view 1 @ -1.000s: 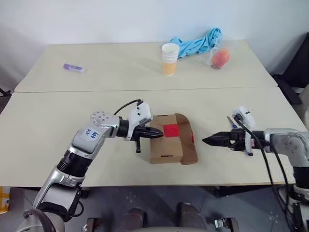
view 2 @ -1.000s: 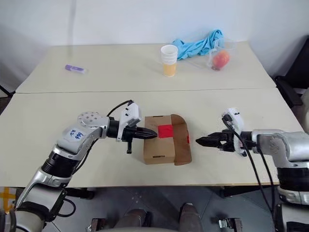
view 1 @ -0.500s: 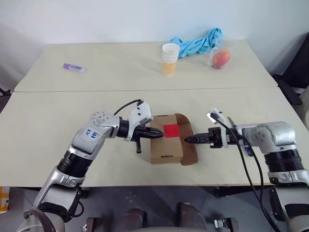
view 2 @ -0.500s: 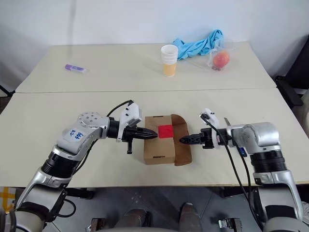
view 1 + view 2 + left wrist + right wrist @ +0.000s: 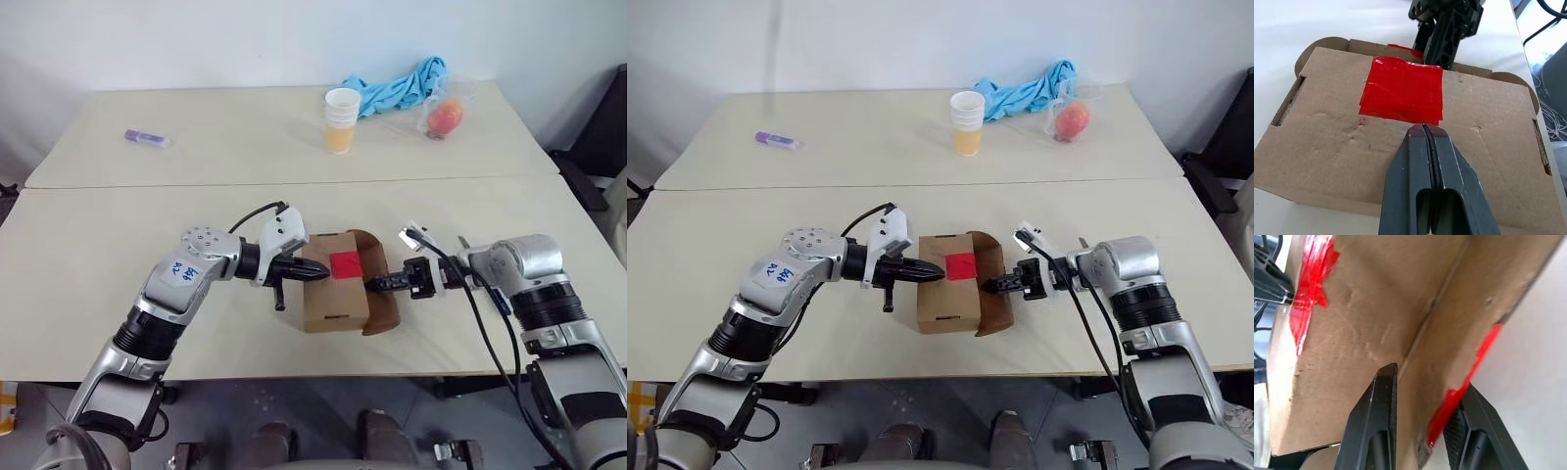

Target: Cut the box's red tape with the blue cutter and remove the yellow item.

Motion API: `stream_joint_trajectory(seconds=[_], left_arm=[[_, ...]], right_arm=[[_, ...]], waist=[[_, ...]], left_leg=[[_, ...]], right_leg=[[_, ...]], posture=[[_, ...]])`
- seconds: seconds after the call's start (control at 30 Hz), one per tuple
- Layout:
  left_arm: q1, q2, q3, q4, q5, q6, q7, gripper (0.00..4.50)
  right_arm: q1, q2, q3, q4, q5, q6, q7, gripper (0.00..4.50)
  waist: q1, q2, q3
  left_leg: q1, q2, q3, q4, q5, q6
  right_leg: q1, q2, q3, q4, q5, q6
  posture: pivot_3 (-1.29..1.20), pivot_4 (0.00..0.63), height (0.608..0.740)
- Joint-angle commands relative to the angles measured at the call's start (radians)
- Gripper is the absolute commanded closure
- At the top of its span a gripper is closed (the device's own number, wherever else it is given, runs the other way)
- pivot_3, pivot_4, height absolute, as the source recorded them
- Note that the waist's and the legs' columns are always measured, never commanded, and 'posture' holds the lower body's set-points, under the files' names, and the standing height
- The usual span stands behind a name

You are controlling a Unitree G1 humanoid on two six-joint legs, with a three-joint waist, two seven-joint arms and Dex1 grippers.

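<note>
Cardboard box (image 5: 335,292) sits near the front edge of the table (image 5: 118,255), between the two arms, with the red tape (image 5: 346,263) stuck on its top panel. On the box's right side a rounded flap (image 5: 382,294) stands swung open (a strip of torn red tape runs along its edge in the right wrist view).

The left end effector (image 5: 315,270) has its two black fingers pressed fully together, and their tips rest on the box's top just beside the red tape, holding nothing. The right end effector (image 5: 374,285) reaches in from the opposite side and its fingers are wide open, one on each side of the open flap, not yet pinching the cardboard between them.

Farther back on the table, well apart from the box, stand a stack of paper cups (image 5: 342,118) with orange contents, a crumpled blue cloth (image 5: 402,84), and a red-orange fruit in clear plastic (image 5: 445,116). A small purple-and-white marker (image 5: 147,138) lies toward the far left.
</note>
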Motion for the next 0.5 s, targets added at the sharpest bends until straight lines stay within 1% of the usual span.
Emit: stream_joint_trajectory(seconds=[0.03,0.1,0.2,0.27,0.33,0.4,0.5], left_arm=[[0.029,0.020,-0.027,0.022,0.030,0.023,0.005,4.50],[0.033,0.038,-0.027,0.022,0.026,0.023,-0.012,4.50],[0.037,0.063,-0.034,0.018,0.018,0.033,-0.045,4.50],[0.036,0.056,-0.037,0.024,0.021,0.025,-0.042,4.50],[0.035,0.010,-0.048,0.052,0.037,-0.009,-0.010,4.50],[0.034,-0.036,-0.060,0.077,0.052,-0.041,0.017,4.50],[0.017,-0.127,-0.098,0.121,0.079,-0.093,0.049,4.50]], right_arm=[[0.026,0.017,0.081,0.010,-0.027,0.016,0.014,3.90],[0.020,0.014,0.072,0.013,-0.040,0.022,-0.007,4.48],[0.000,0.000,0.055,0.021,-0.065,0.026,-0.049,4.48],[-0.019,-0.017,0.040,0.021,-0.070,0.040,-0.064,4.48],[-0.049,-0.056,0.024,0.005,-0.070,0.077,-0.076,4.48],[-0.066,-0.091,0.020,-0.018,-0.062,0.109,-0.077,4.48],[-0.086,-0.157,0.003,-0.069,-0.039,0.173,-0.081,4.48]], waist=[[-0.001,-0.002,-0.002],[-0.001,-0.009,-0.006],[0.000,-0.012,-0.008],[0.000,-0.011,-0.008],[0.003,-0.010,-0.007],[0.019,-0.007,-0.005],[0.040,-0.006,-0.005]], left_leg=[[0.000,0.000,0.000,0.000,0.000,0.000],[0.001,0.001,0.000,0.000,0.000,-0.001],[0.003,0.000,-0.001,0.000,0.000,-0.001],[0.006,0.000,-0.001,0.000,0.000,0.000],[0.006,0.000,-0.001,0.000,0.000,0.000],[0.006,-0.002,-0.001,0.000,0.000,0.001],[0.005,-0.003,-0.004,0.000,0.000,0.001]], right_leg=[[0.000,0.000,0.000,0.000,0.000,0.000],[0.001,0.001,0.000,0.000,0.000,0.000],[0.003,0.000,0.000,0.000,0.000,-0.001],[0.005,0.000,0.000,-0.001,0.001,-0.002],[0.006,0.000,0.000,-0.001,0.001,-0.002],[0.007,-0.001,0.000,-0.002,0.001,-0.001],[0.008,-0.001,-0.001,-0.004,0.001,-0.001]], posture=[[0.00,0.150,0.740],[0.00,0.150,0.740],[0.00,0.150,0.740],[0.00,0.150,0.740],[0.00,0.150,0.740],[0.00,0.150,0.740],[0.00,0.150,0.740]])
